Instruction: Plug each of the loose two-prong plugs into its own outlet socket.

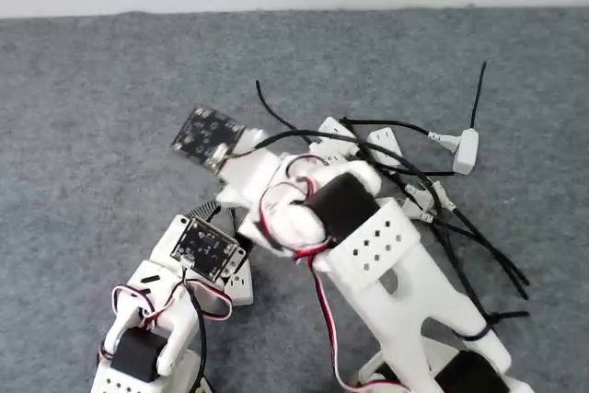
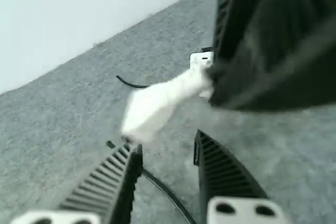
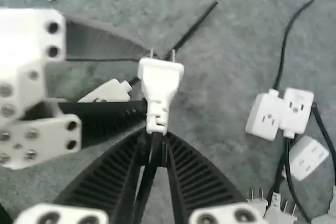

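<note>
My right gripper (image 3: 156, 136) is shut on the tail of a white two-prong plug (image 3: 160, 85), whose prongs point away from the wrist and whose black cord runs back between the fingers. The same plug (image 2: 157, 103) hangs blurred just above the gap of my open left gripper (image 2: 168, 146), with the right arm's dark finger close beside it. Three white outlet sockets (image 3: 268, 116) lie on the carpet off to one side, near several loose plugs (image 3: 265, 203). From above, the right arm's wrist (image 1: 304, 200) covers the held plug. The sockets (image 1: 336, 131) lie just beyond it.
Black cords (image 1: 460, 227) tangle across the grey carpet (image 1: 110, 89) at the right, with another white plug (image 1: 465, 149) at their far end. A further white outlet socket lies beside the left arm's fingers. A pale wall borders the far side.
</note>
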Controlling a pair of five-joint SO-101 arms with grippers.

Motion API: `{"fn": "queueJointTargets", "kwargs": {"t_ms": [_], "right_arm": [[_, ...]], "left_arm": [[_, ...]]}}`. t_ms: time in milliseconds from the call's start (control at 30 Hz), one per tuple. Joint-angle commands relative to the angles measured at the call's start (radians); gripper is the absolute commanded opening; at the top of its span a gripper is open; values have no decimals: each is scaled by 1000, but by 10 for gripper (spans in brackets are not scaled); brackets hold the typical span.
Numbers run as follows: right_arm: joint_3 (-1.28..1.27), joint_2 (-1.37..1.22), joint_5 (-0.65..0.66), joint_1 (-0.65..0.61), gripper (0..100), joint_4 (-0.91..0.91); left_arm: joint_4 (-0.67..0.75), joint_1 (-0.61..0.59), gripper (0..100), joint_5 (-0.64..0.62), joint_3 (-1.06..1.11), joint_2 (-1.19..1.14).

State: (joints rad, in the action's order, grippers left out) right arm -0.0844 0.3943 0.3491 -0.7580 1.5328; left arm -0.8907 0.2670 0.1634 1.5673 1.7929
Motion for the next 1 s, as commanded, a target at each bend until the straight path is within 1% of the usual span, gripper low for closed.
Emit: {"fn": "queueJointTargets", "kwargs": {"t_ms": [0,100,167,300,467,600,700,867,967], "right_arm": [[-21,27,-3,38,9,-19],[-97,30,-2,38,9,-68],[-138,33,-2,35,9,-102],[-192,28,-2,31,9,-145],[-232,33,-2,31,9,-179],[-236,36,-3,31,9,-182],[-235,38,-5,30,9,-179],[-222,38,-9,-10,9,-177],[-212,38,-9,-18,9,-171]], "left_arm": [[21,-95,170,-5,-58,0],[20,-181,170,-87,-85,0],[18,-206,170,-114,-94,0],[15,-210,170,-117,-117,0],[-40,-212,170,-118,-180,0],[-51,-226,170,-115,-202,0],[-31,-224,170,-114,-177,0],[64,-180,170,-95,-74,0],[69,-152,170,-84,-59,0]]}}
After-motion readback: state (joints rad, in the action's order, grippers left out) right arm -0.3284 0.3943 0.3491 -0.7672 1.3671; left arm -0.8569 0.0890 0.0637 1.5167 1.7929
